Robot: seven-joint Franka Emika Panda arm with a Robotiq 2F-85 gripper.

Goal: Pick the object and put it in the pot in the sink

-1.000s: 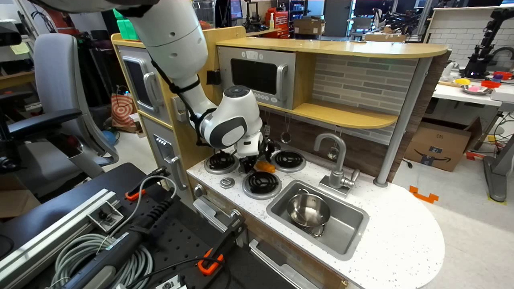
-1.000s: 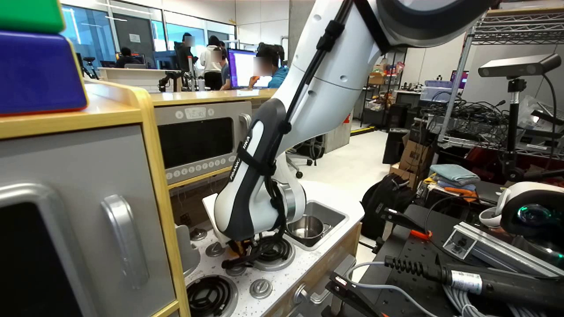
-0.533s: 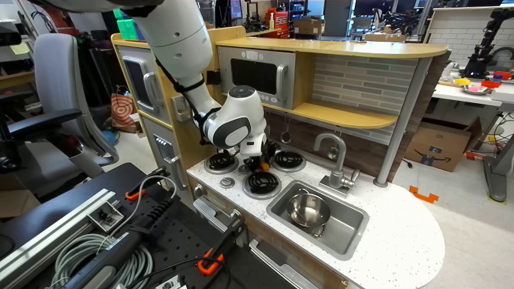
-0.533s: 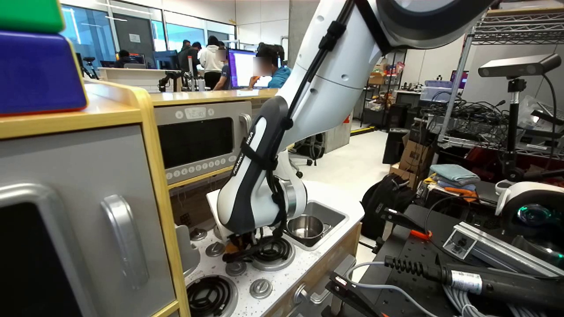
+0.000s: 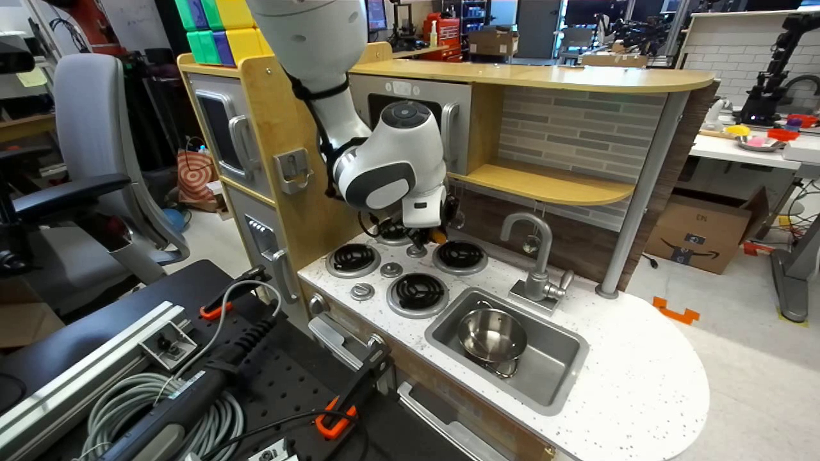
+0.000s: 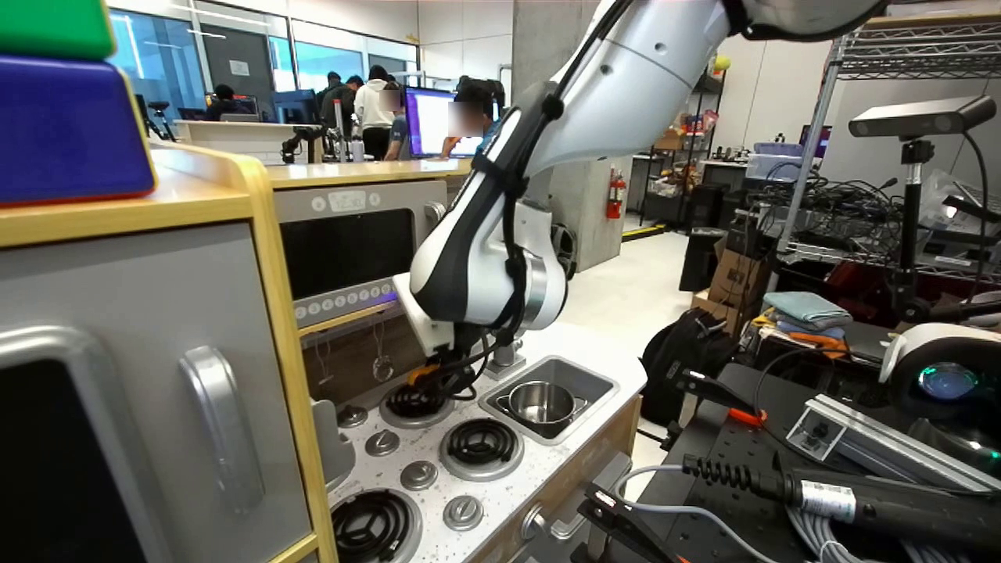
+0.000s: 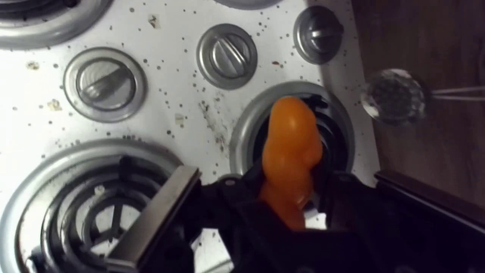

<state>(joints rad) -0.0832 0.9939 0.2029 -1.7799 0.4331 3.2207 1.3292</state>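
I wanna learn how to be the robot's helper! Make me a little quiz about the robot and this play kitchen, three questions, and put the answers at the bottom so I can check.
1. Fill in the gap: In the wrist view, the jaws hold a lumpy thing that is coloured ____.

2. Pick one: Where is the silver pot?
A) on a burner
B) in the sink
C) on the shelf

3. True or false: The lumpy thing is already inside the silver pot.

Key
1. orange
2. B
3. False, it is in the jaws.
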